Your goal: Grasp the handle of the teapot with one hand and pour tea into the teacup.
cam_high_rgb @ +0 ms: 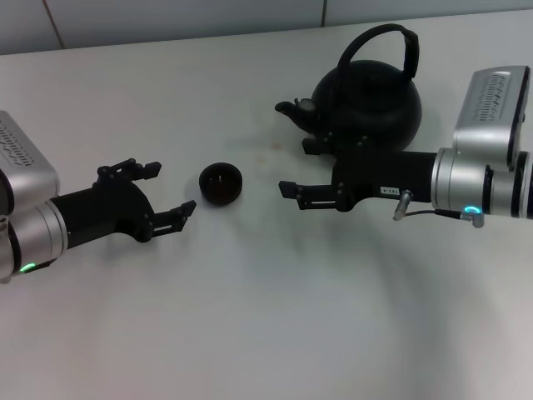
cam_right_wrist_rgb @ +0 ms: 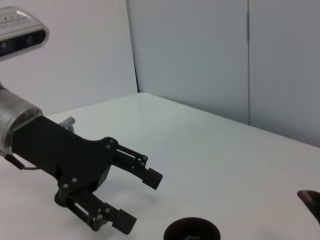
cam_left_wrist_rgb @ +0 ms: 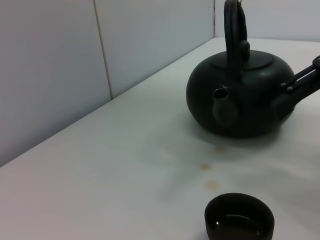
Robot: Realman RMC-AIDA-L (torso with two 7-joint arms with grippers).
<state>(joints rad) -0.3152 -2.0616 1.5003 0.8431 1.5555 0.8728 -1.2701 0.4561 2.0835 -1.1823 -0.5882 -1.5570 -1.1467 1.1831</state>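
**A:** Going left to right, what lies where?

**B:** The left gripper [cam_high_rgb: 166, 193] hovers low over the table [cam_high_rgb: 266, 333], jaws spread wide and holding nothing, pointing at the teacup [cam_high_rgb: 221, 183], which sits just beside its fingertips. Right of the cup is the right gripper [cam_high_rgb: 293, 171], reaching leftward, and behind it stands the teapot [cam_high_rgb: 371, 104].

**A:** And the right one's jaws?

**B:** They look open and hold nothing, with one finger in front and the other back, overlapping the pot's lower body in the head view near the spout [cam_high_rgb: 293, 110].

**A:** Which arm is nearer the handle?

**B:** The right, clearly. The handle [cam_high_rgb: 379, 46] arches upright over the lid, running roughly from the spout side to the far side. It lies up, back and to the right of the right gripper's fingertips, so I judge that arm would have to rise to reach it.

**A:** How does the cup look?

**B:** Small, dark and upright. The left wrist view shows liquid lying low in the teacup [cam_left_wrist_rgb: 240, 220]. That would fit tea already poured and the pot set back, or a cup that held some beforehand.

**A:** And the pot?

**B:** Black, round, matte, lid on, spout toward the cup.
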